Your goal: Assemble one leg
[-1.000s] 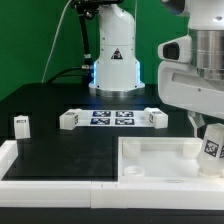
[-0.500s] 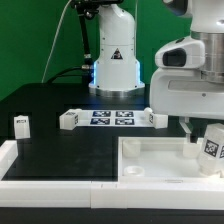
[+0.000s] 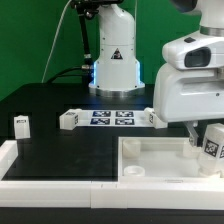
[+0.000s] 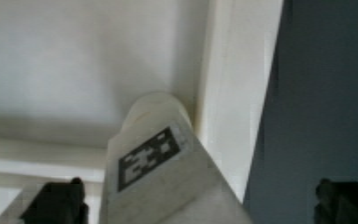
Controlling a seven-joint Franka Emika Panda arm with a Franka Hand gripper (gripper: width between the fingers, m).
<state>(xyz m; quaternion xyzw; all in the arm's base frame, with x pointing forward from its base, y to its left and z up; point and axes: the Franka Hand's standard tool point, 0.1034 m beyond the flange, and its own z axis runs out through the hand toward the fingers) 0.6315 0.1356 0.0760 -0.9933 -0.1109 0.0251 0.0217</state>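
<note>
One leg (image 3: 212,144) is in play: it sits tilted at the lower right of the exterior frame, over the right end of the white panel (image 3: 150,160). I cannot tell whether it is seated in a socket.

Change over the last second: the leg's tag has barely shifted in the frame. The white wrist housing (image 3: 190,85) above it has moved a little, first toward frame left and then back, and it now fills more of the upper right.

Judgement: the arm is adjusting itself around a leg that stays put, not carrying it. The leg looks delivered to the panel but not yet stood upright or fixed, so the assembly step is still open.

Claw (image 4: 202,203): the wrist view shows the dark fingertips (image 4: 60,203) far apart, with the leg between them and nearer one side. It reads as spread, not pinching.

Elsewhere, three other tagged blocks (image 3: 20,125) rest on the black worktop (image 3: 70,145), two of them flanking the marker board (image 3: 110,117).

Labels: there is no legible writing. The only markings are black-and-white square tags on the leg, blocks and board, plus a dark triangular sticker (image 3: 115,57) on the arm's base, too small to read.
</note>
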